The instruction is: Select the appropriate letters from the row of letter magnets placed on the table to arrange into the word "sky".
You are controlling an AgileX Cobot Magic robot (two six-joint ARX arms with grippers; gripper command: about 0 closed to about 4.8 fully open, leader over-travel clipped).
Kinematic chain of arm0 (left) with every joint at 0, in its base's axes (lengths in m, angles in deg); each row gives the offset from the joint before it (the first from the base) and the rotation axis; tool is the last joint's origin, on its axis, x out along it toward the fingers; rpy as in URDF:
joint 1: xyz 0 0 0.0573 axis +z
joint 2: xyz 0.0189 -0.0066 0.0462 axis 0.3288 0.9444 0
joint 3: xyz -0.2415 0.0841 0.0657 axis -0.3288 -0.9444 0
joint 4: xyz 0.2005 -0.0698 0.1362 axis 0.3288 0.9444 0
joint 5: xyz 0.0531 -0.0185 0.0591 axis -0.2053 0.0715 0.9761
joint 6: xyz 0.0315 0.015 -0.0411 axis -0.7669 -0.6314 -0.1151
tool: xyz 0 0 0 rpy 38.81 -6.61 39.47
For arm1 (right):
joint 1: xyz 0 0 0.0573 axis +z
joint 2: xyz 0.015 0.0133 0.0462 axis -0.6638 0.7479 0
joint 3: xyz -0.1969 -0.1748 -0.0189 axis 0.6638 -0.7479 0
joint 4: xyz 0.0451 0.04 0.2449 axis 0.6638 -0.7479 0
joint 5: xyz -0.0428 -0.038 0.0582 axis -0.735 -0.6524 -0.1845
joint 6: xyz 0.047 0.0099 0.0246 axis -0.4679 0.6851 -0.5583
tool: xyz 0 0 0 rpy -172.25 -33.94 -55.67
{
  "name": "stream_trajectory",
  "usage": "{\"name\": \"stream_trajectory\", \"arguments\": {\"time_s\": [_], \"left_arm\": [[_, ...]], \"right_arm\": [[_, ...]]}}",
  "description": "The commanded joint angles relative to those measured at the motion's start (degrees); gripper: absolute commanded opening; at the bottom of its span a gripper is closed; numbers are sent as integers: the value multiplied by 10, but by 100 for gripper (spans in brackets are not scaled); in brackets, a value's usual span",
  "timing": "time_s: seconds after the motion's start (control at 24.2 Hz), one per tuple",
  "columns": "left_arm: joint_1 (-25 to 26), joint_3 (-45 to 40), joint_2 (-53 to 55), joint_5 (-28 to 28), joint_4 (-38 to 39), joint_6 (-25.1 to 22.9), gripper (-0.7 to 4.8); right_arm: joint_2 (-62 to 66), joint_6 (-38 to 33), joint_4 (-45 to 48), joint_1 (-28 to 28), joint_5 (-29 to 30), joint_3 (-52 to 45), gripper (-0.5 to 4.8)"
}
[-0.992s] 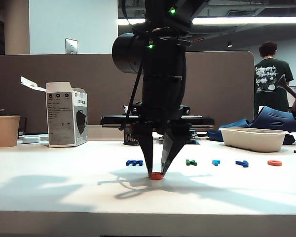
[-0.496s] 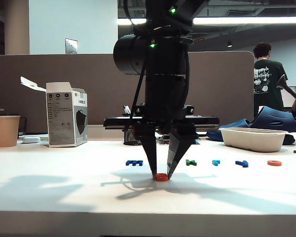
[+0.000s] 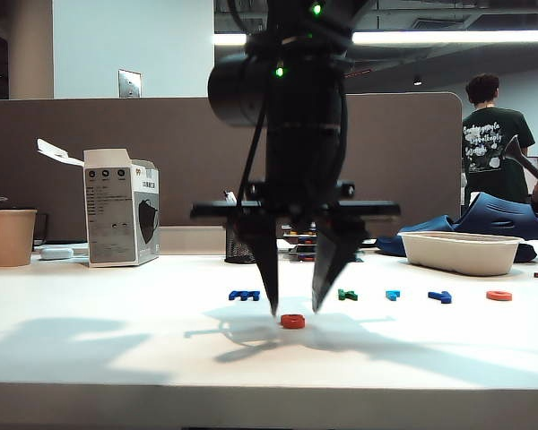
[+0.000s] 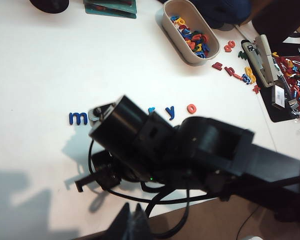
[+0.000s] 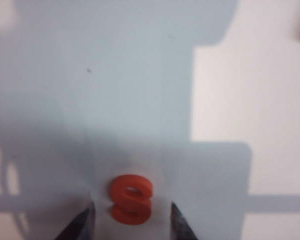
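With jaws spread wide and clear of it on either side, right gripper (image 3: 294,309) just above the red S (image 3: 292,321), which lies flat on the white table (image 3: 117,340), in front of the row. Same S (image 5: 131,198) between the two fingertips in the right wrist view. Behind, in line: blue M (image 3: 244,295), green letter (image 3: 347,294), light-blue letter (image 3: 393,294), dark-blue letter (image 3: 440,296), orange O (image 3: 498,296). Left gripper: shut on nothing, only a dark blurred shape at the frame edge.

Low table-level front view, wrist views overhead, right probably closest
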Motion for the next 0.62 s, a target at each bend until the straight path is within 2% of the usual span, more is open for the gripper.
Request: {"name": "stream_trajectory", "arguments": {"time_s": [0.04, 0.12, 0.21, 0.45, 0.62], "left_arm": [[0, 2, -2, 2, -3, -2, -5], [0, 2, -2, 2, -3, -2, -5], [0, 2, -2, 2, -3, -2, -5], [0, 2, -2, 2, -3, -2, -5], [0, 2, -2, 2, -3, -2, -5]], "right_arm": [[-8, 26, -2, -6, -12, 44, 186], [-8, 46, -3, -11, -64, 71, 185], [-8, 72, 2, -26, -87, 86, 185], [-7, 70, 15, -106, -46, 86, 184], [3, 50, 32, -125, -39, 86, 178]]}}
